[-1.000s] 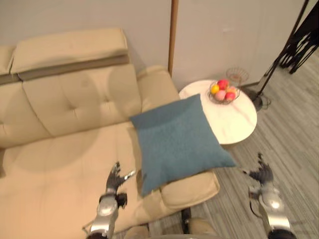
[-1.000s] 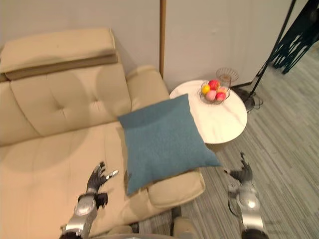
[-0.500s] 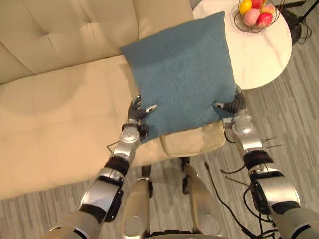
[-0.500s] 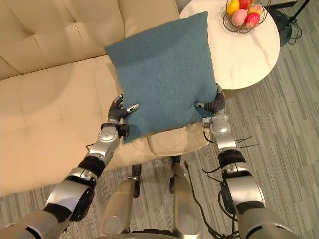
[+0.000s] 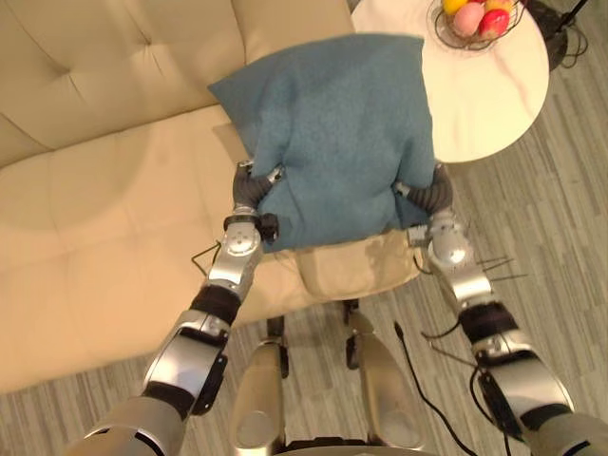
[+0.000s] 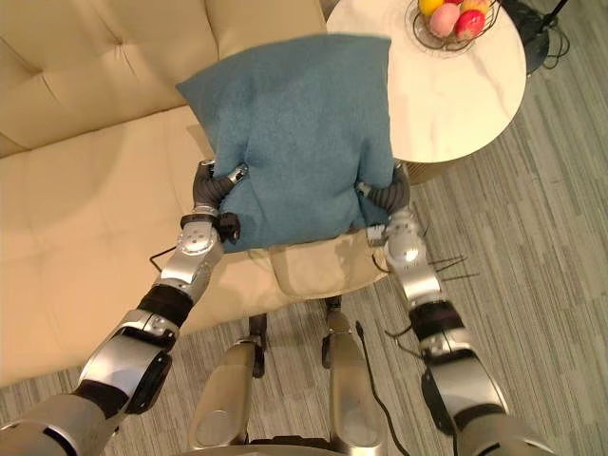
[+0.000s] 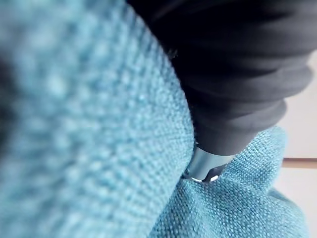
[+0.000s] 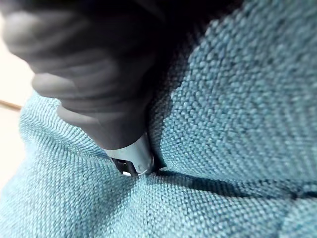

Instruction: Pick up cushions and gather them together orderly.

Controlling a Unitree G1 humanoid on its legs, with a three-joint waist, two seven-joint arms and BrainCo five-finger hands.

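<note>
A blue square cushion [image 5: 332,123] is held up over the right end of the beige sofa [image 5: 95,218], its fabric bunched inward at both lower corners. My left hand [image 5: 249,188] grips the cushion's lower left corner, fingers curled into the cloth. My right hand [image 5: 429,195] grips the lower right corner the same way. In the left wrist view the dark hand cover [image 7: 237,74] presses into the blue weave [image 7: 74,124]. The right wrist view has a finger [image 8: 129,153] sunk in a fold of the cushion [image 8: 237,99].
A round white side table [image 5: 484,104] stands to the right of the sofa, with a wire bowl of fruit [image 5: 472,17] on it. The sofa's padded arm [image 5: 351,266] lies just under the cushion. Grey plank floor [image 5: 560,237] runs along the right.
Both hands reached the cushion's lower corners and curled their fingers into it. The cushion now bulges between them and stands raised off the sofa arm. The camera has tipped down.
</note>
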